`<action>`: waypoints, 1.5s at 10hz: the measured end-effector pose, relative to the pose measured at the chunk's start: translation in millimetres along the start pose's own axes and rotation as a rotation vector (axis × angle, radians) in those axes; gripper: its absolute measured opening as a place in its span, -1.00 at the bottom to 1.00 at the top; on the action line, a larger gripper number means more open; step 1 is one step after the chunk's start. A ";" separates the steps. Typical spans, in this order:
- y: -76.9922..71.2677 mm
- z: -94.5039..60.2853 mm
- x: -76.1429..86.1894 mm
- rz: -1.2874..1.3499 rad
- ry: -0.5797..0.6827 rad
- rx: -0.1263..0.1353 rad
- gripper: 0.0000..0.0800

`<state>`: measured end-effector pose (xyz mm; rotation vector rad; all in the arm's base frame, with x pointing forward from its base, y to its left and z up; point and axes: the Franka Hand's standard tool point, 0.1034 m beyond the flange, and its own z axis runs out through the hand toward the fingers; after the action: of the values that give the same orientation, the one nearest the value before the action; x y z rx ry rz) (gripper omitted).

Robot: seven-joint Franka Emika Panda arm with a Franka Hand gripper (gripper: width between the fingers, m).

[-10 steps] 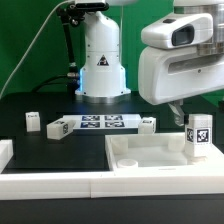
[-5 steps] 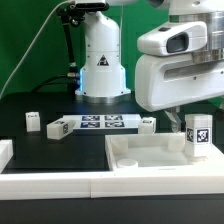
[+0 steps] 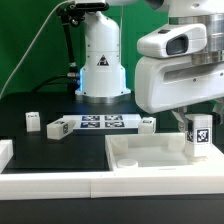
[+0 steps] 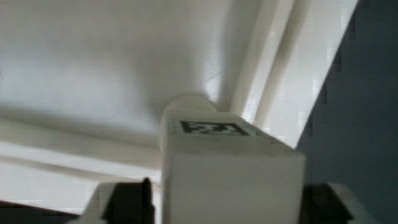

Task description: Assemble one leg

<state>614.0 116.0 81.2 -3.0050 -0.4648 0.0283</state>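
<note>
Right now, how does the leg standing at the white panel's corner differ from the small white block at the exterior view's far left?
The leg stands upright at the corner of the white panel, right under the arm. The small white block lies on the black table, well away from the arm. The leg looks taller than wide, while the small white block looks squat. The leg shows a large square tag. Both are white parts.

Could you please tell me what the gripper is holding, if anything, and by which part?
The leg stands between the fingers of the gripper, which flank its upper sides, but whether they actually clamp it cannot be told.
</note>
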 end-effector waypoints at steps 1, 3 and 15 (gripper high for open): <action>0.2 0.2 -0.1 0.008 0.000 0.001 -0.27; 0.1 0.3 -0.2 0.038 0.000 0.003 -0.27; -1.2 2.7 2.1 1.200 0.012 0.009 -0.26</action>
<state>615.5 118.0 78.7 -2.7572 1.3209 0.0954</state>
